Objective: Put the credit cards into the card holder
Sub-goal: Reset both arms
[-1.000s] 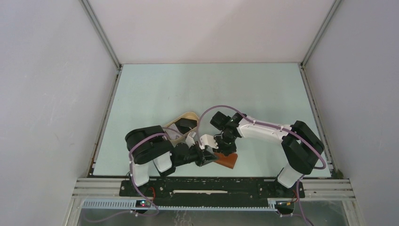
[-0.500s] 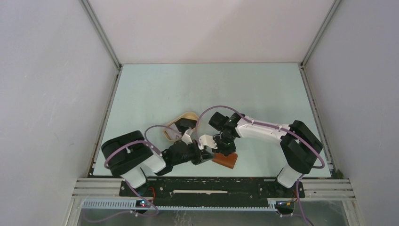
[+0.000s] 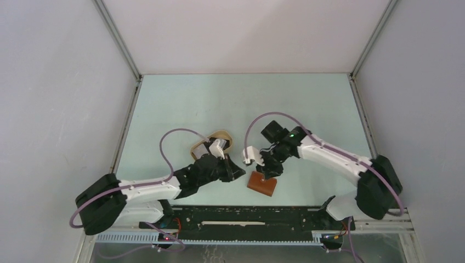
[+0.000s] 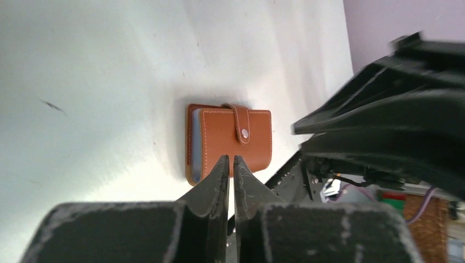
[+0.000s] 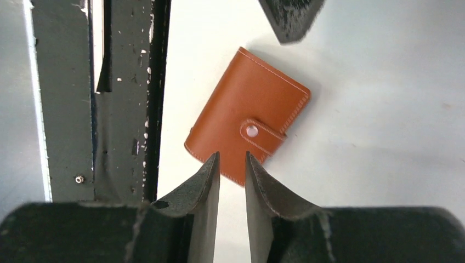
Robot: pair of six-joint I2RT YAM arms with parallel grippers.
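The card holder (image 5: 247, 115) lies flat on the table (image 3: 186, 104) near its front edge, folded and snapped. A bluish edge between its covers suggests to me that cards sit inside. My right claw (image 5: 231, 156) hovers over it, fingers narrowly apart, gripping nothing. My left claw (image 4: 231, 159) points at it from beside, all but closed and empty too.

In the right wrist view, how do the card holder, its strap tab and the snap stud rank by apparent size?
1. card holder: largest by far, lying flat and closed.
2. strap tab: a short band wrapped over one edge.
3. snap stud: smallest, a round dot on the tab.
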